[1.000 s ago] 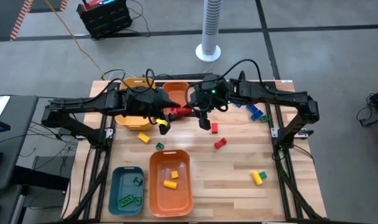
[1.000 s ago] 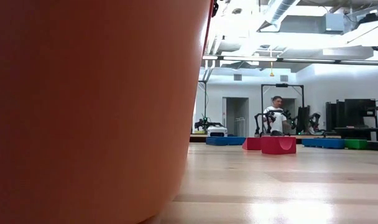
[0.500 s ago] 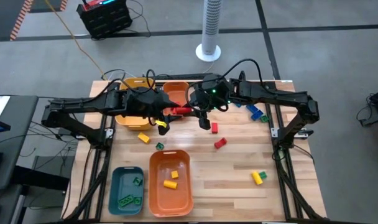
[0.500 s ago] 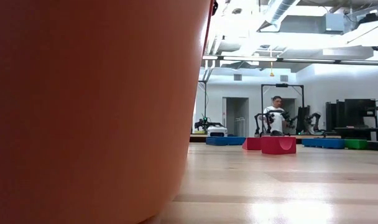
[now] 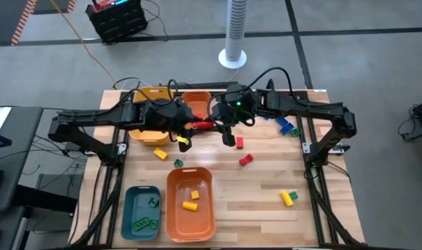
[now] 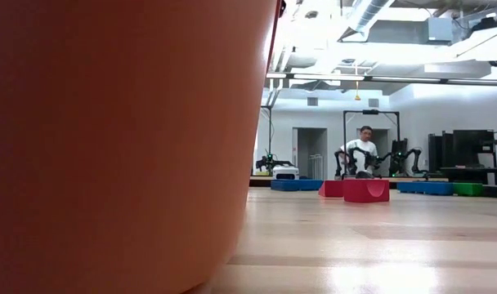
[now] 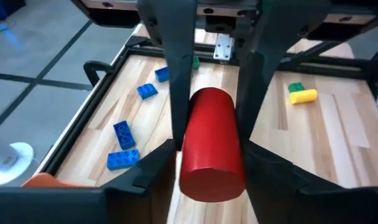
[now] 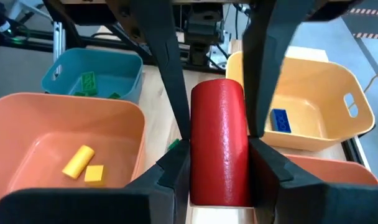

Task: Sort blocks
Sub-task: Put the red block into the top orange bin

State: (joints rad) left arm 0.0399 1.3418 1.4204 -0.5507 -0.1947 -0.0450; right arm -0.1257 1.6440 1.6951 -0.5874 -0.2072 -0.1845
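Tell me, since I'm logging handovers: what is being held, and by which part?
A red cylinder block: left gripper and right gripper each clamp one end, fingers against its round sides.

Foreground: orange bin point(image 6: 118, 147) wall, filling the left half
Surface: wooden table point(image 6: 379, 245)
Far edge: red blocks point(image 6: 364, 190), blue blocks point(image 6: 296, 185), green block point(image 6: 468, 189)
Room beyond: person point(image 6: 364, 149), frames, ceiling ducts

Wooden table point(image 5: 266, 208): scattered blocks point(image 5: 288, 198), teal bin point(image 5: 129, 208), two orange bins point(image 5: 176, 215), yellow bin point(image 5: 153, 92).
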